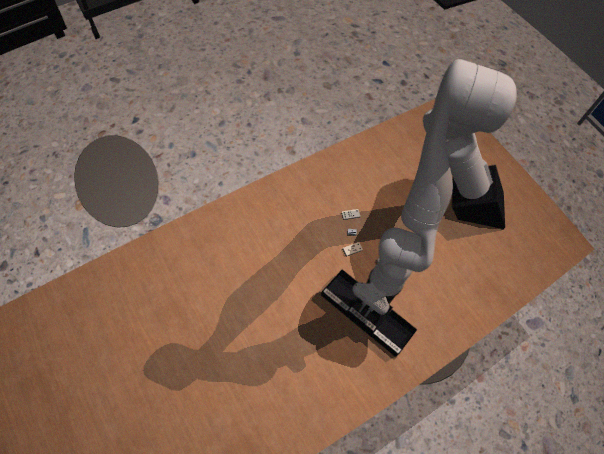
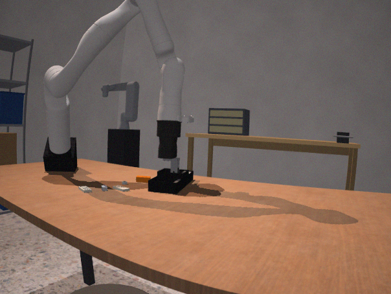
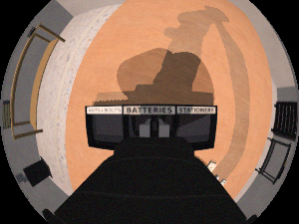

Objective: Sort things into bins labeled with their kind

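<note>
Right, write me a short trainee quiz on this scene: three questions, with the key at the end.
1. Multiple choice: the middle label on the black bins reads A) SCREWS, B) BATTERIES, C) FRUIT.
2. True or false: the gripper hangs over a bare stretch of the table, well away from the bins.
3. Count: in the top view, how many small pale parts lie in a row between the bins and the arm's base?

Key: 1 B; 2 false, it hangs right over the bins; 3 three.
</note>
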Robot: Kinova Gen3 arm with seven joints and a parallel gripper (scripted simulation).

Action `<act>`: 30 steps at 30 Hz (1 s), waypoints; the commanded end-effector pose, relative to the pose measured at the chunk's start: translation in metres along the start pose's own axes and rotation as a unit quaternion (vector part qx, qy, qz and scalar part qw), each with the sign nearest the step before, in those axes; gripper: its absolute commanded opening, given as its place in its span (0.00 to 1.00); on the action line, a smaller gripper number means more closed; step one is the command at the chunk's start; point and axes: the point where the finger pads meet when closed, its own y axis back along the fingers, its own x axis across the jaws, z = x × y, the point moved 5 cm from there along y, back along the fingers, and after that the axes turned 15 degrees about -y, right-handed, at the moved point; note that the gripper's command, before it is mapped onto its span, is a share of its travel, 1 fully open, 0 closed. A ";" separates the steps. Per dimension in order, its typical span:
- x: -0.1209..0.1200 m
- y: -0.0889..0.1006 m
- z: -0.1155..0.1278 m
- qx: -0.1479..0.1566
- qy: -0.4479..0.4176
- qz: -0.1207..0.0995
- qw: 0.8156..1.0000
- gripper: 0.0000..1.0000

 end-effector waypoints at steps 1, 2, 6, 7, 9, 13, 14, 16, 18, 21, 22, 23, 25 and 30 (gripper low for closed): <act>-0.001 0.005 -0.001 0.001 -0.004 -0.002 1.000 0.31; -0.001 0.007 -0.001 0.001 -0.004 -0.002 1.000 0.31; -0.001 0.012 -0.001 0.002 -0.004 -0.002 1.000 0.31; -0.001 0.014 -0.001 0.002 -0.004 -0.002 1.000 0.31; -0.001 0.016 -0.001 0.002 -0.004 -0.002 1.000 0.31; -0.001 0.022 -0.002 0.002 -0.003 -0.002 1.000 0.31; -0.001 0.023 -0.002 0.002 -0.003 -0.002 1.000 0.31; -0.001 0.024 -0.002 0.002 -0.003 -0.002 1.000 0.31; -0.001 0.028 -0.002 0.002 -0.003 -0.001 1.000 0.31; -0.001 0.040 -0.002 0.003 -0.002 -0.001 1.000 0.31; -0.001 0.044 -0.002 0.003 -0.002 -0.001 1.000 0.31; -0.001 0.048 -0.002 0.003 -0.002 -0.001 1.000 0.31; -0.001 0.056 -0.002 0.003 -0.002 -0.001 1.000 0.31; -0.001 0.055 0.000 0.001 0.002 -0.001 1.000 0.31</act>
